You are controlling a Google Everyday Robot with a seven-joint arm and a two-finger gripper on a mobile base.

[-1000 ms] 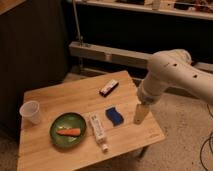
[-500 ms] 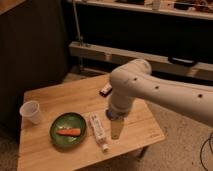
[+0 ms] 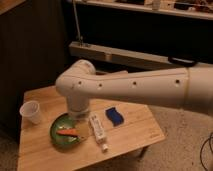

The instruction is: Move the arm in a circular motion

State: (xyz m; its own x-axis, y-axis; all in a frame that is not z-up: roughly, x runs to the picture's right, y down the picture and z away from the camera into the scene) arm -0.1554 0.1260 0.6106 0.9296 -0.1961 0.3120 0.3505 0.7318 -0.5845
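The arm [image 3: 135, 87] comes in from the right over the tabletop [image 3: 137, 136] and bends down toward its left edge, with the gripper [image 3: 81, 130] above the green plate [image 3: 56, 126], beside a white tube [image 3: 98, 130]; wide or narrow, I cannot tell.

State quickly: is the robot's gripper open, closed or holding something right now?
Gripper: cannot be told; it hangs at the tip of the arm, low over the right edge of the green plate.
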